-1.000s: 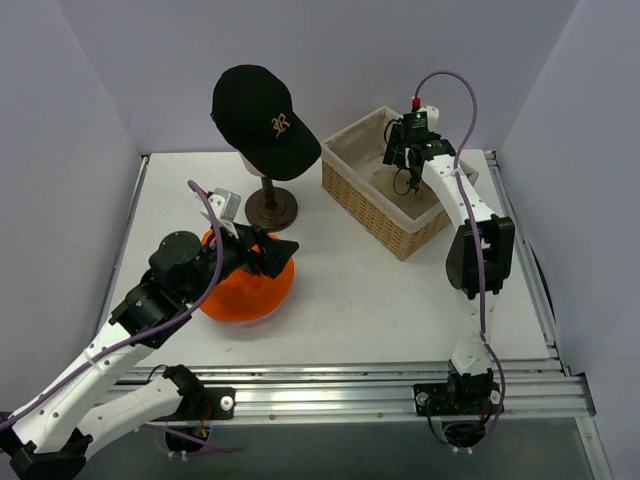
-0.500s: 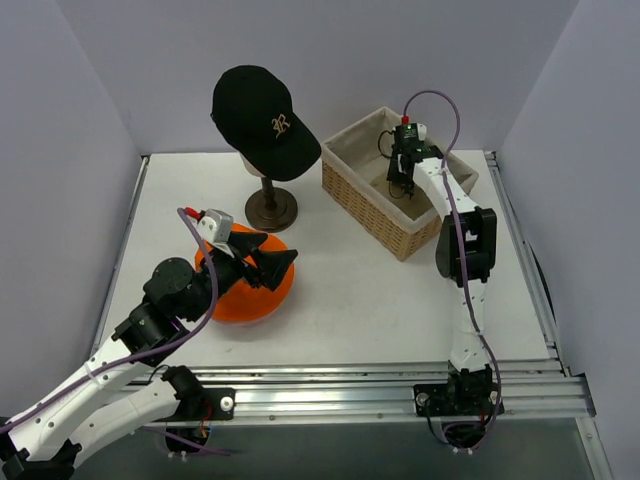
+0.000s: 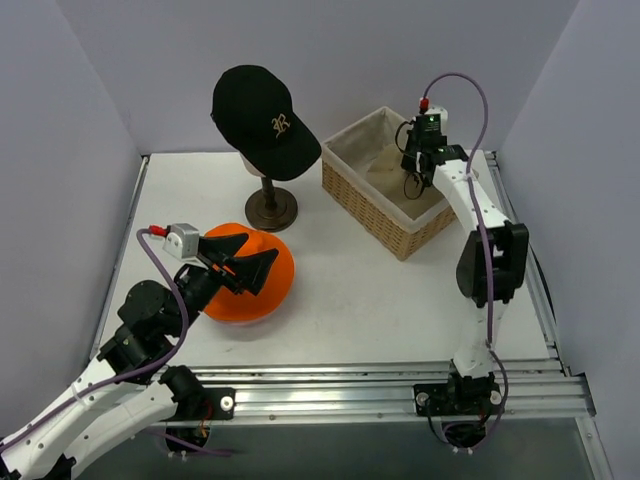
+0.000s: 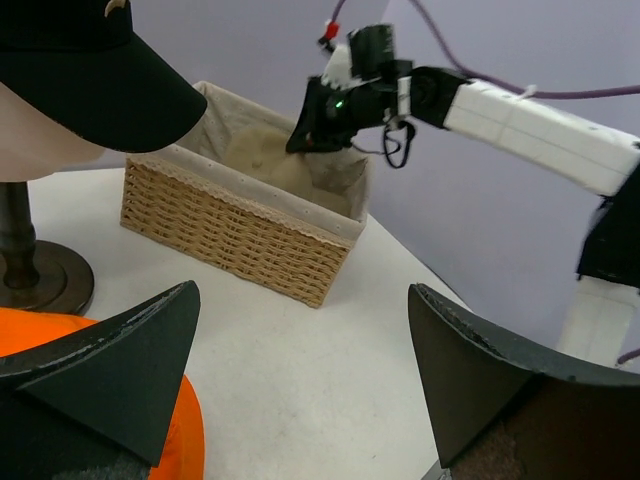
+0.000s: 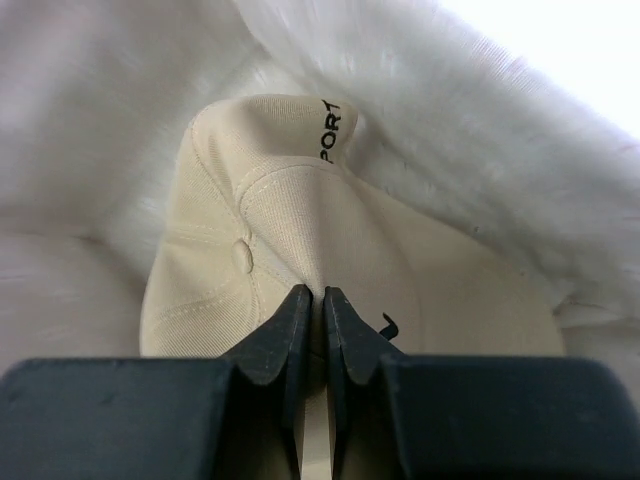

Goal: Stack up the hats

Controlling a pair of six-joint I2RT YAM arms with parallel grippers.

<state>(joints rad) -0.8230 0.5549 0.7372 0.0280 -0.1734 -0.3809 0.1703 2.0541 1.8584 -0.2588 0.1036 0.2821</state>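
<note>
three pale walls (image 3: 330,60) enclose one white table (image 3: 370,300).

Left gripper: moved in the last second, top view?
Yes. The left gripper has pulled back toward the near-left, away from the mannequin stand's base, jaws open above the orange bucket hat.

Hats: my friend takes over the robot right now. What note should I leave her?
Left hand: open, over the orange hat, holding nothing.
Right hand: shut on the tan cap, down inside the basket.
Black cap: sitting on the mannequin head.
Done: no hats are stacked yet.
Left: lift the tan cap out of the basket, then pile the hats on top of each other.
</note>
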